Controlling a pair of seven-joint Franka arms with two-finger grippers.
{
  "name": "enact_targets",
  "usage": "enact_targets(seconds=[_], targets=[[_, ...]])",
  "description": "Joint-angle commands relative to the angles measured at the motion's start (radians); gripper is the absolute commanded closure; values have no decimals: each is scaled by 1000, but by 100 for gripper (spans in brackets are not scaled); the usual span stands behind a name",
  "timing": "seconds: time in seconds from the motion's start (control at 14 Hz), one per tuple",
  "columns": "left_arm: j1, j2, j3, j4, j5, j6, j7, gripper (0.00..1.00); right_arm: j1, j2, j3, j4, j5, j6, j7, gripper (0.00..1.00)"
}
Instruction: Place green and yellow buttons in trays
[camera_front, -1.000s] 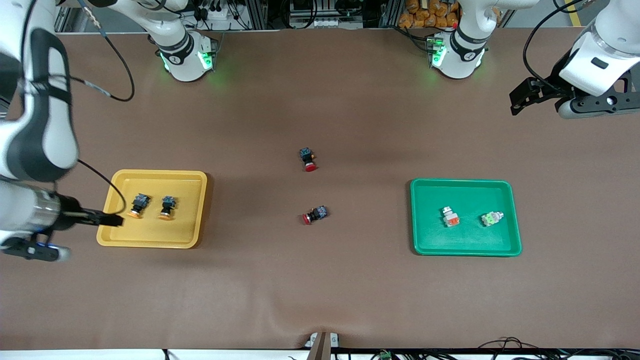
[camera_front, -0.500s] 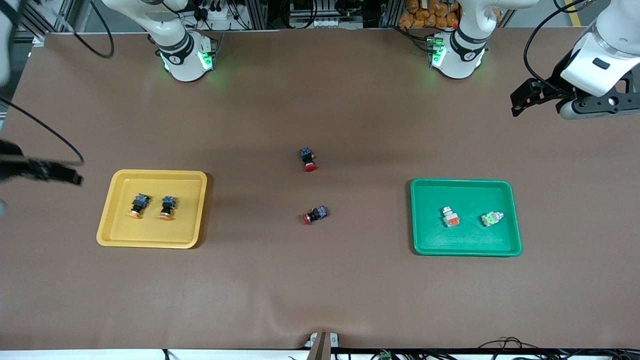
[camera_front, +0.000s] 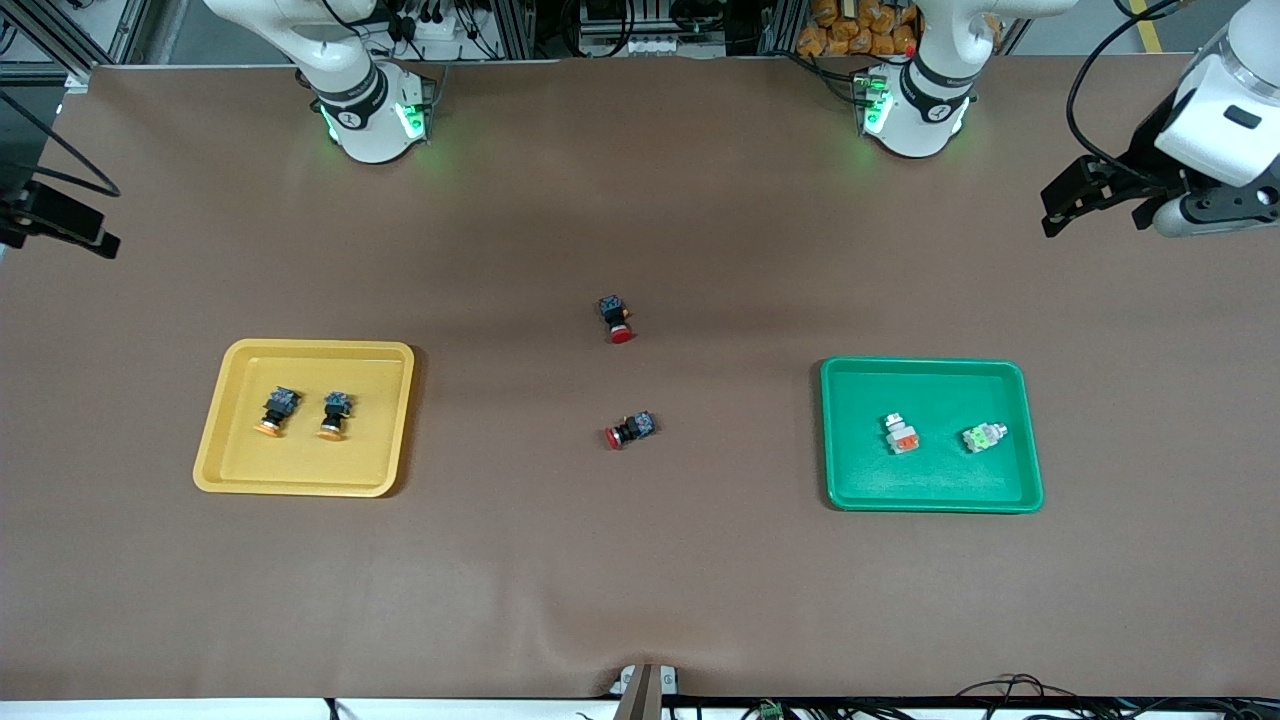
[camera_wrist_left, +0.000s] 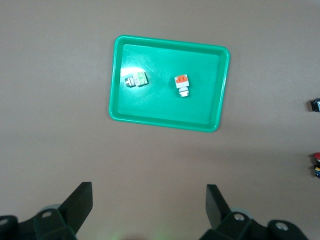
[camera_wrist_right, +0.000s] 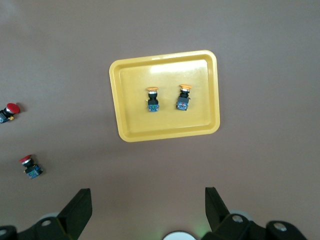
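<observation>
Both tools (camera_wrist_left: 148, 210) (camera_wrist_right: 147, 210) open; two buttons (camera_front: 305, 413) (camera_front: 940, 435) per tray (camera_front: 230, 470) (camera_front: 1028, 470)

The yellow tray (camera_front: 228, 470) lies flat toward the right arm's end of the surface, a shallow rectangle with rounded corners. In it two black-bodied buttons with orange-yellow caps lie on their sides, side by side and apart: one (camera_front: 276, 411) at 9 o'clock of the other (camera_front: 335, 414), caps pointing to 6 o'clock in the front view.

The green tray (camera_front: 845, 490), of the same shape, lies flat toward the left arm's end. It holds two light-grey buttons, apart: an orange-faced one (camera_front: 902, 434) and, at its 3 o'clock, a green-faced one (camera_front: 983, 437), tilted.
</observation>
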Motion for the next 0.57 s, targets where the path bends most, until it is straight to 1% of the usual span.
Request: enact_targets(seconds=[0.0, 0.14, 0.29, 0.43, 0.5], targets=[[5, 25, 8, 50, -3, -28, 7, 0, 1, -218, 4, -331, -10, 163, 0, 0], [3, 27, 8, 55, -3, -28, 5, 0, 1, -220, 4, -340, -13, 168, -2, 0], [5, 27, 8, 53, -6, -28, 5, 0, 4, -203, 5, -295, -36, 165, -19, 0], [3, 27, 8, 51, -4, -28, 4, 0, 3, -177, 5, -250, -43, 159, -120, 0], [3, 28, 10, 50, -4, -37, 4, 0, -3, -173, 4, -239, -43, 159, -131, 0]])
